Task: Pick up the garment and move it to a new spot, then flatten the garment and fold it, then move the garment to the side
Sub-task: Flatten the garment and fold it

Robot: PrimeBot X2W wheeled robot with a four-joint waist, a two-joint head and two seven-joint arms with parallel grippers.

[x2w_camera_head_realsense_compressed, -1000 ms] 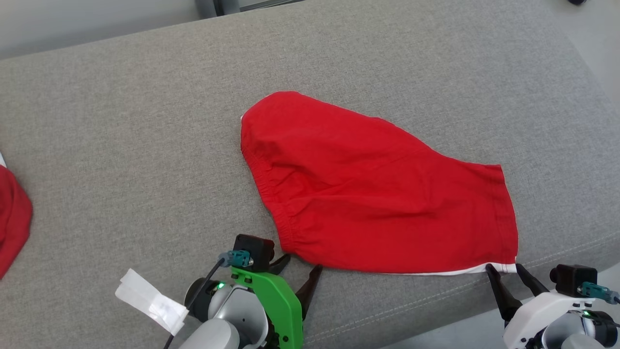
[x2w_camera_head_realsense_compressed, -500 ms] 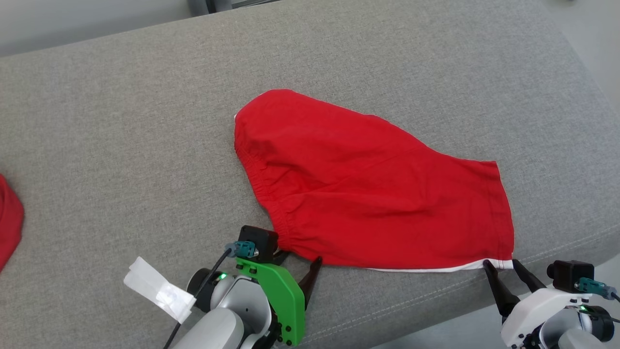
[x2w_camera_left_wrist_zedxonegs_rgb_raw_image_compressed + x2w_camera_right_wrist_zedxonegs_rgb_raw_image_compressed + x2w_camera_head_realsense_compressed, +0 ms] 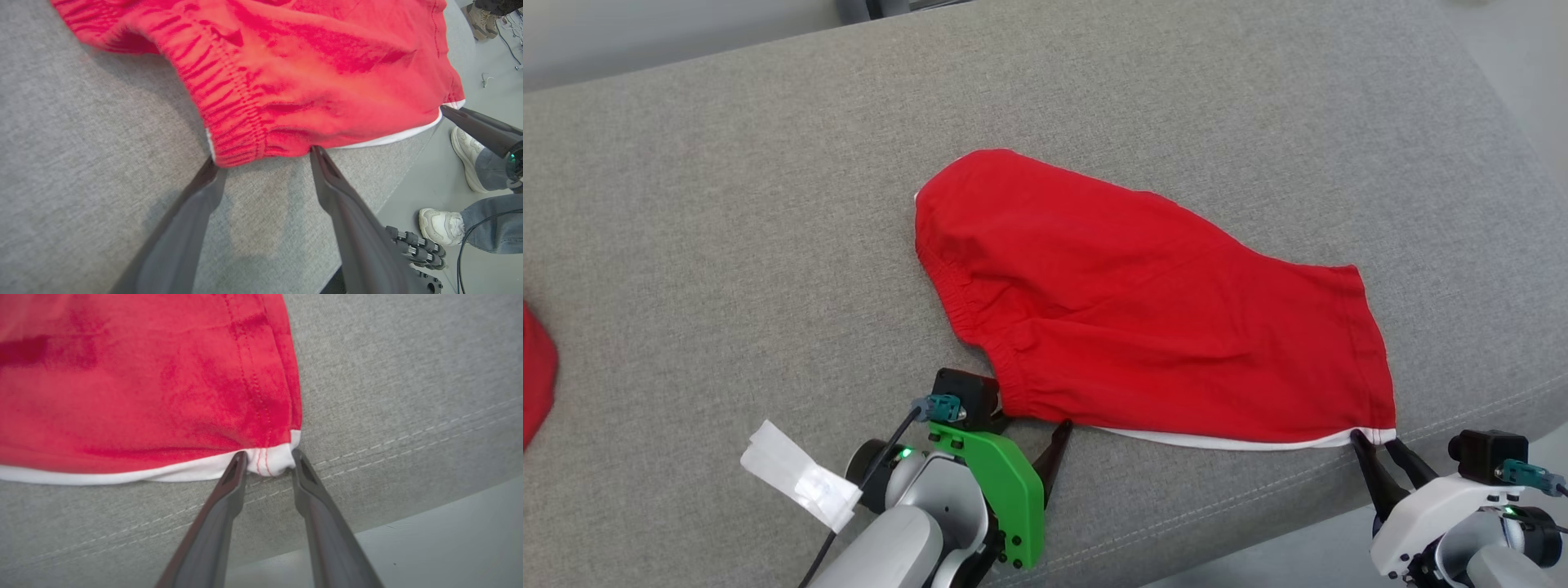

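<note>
Right pincer [image 3: 268, 454] stood fully spread a second ago and has drawn in partway. Its two tips now press either side of the white hem corner [image 3: 271, 460] of the shorts [image 3: 1143, 327]. Cloth fills the gap between them, but the closing looks unfinished, so I cannot tell whether the pinch is firm yet.

Left pincer [image 3: 263, 155] remains released and spread wide, but it has crept forward. The gathered waistband [image 3: 237, 122] corner that lay just ahead of it now sits between its tips, slightly rucked. The rest of the shorts lies flat beyond both pincers on the cushion [image 3: 727, 204], with the near edge running from one pincer across to the other. The small slide of the whole head view is the camera's, not the cloth's.

I judge this to be the start of the pick-up, with both near corners being taken for a two-handed lift. The left pincer has yet to clench. The right one bites only the thin trim at the very corner, so that hold could slip once the cloth takes weight.
</note>
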